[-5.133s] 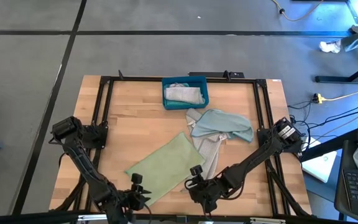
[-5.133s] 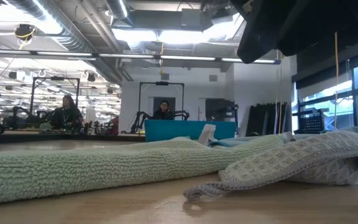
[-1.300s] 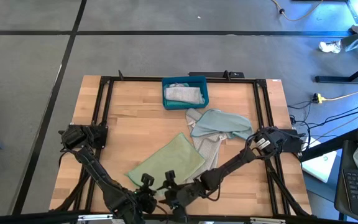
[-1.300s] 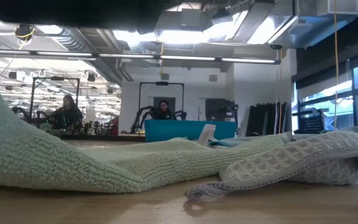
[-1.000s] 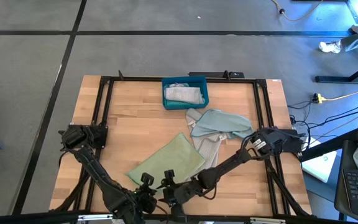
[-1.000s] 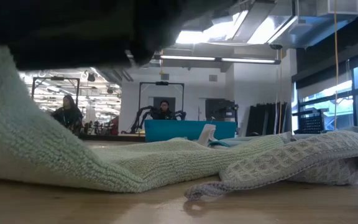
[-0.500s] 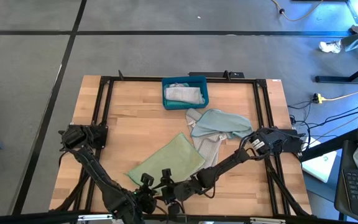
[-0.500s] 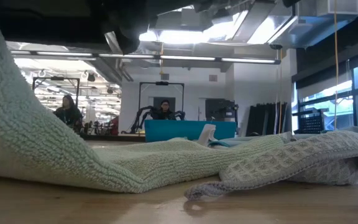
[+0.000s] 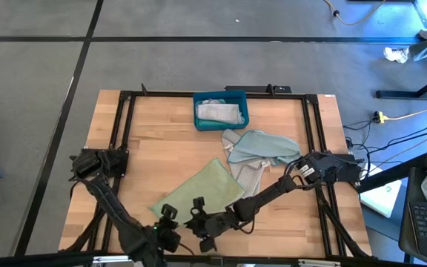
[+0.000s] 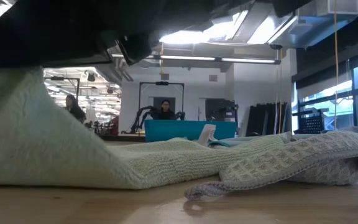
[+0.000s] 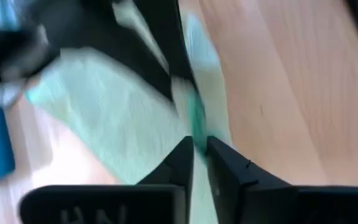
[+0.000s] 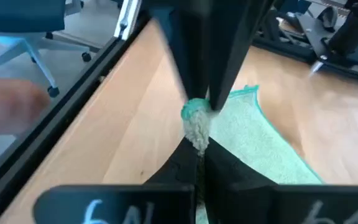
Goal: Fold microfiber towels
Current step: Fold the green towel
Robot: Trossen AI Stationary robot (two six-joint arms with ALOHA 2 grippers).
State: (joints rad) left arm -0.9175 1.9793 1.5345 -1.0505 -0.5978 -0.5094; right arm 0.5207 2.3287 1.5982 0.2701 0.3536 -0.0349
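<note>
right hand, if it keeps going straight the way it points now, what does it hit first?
Likely the left hand. The right hand, shut on the pale green towel's near corner, points toward the table's left side in the high view, where the left hand sits close by. Their heights are unclear, so it might pass over.

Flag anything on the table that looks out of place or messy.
The pale blue towel and grey towel lie crumpled together beside the flat pale green towel, not folded. Nothing looks spilled or damaged.

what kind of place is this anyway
Probably a robotics lab or open workshop: a wooden table in a black frame on a bare grey floor, other robot arms at benches behind, and exposed ceiling ducts.
</note>
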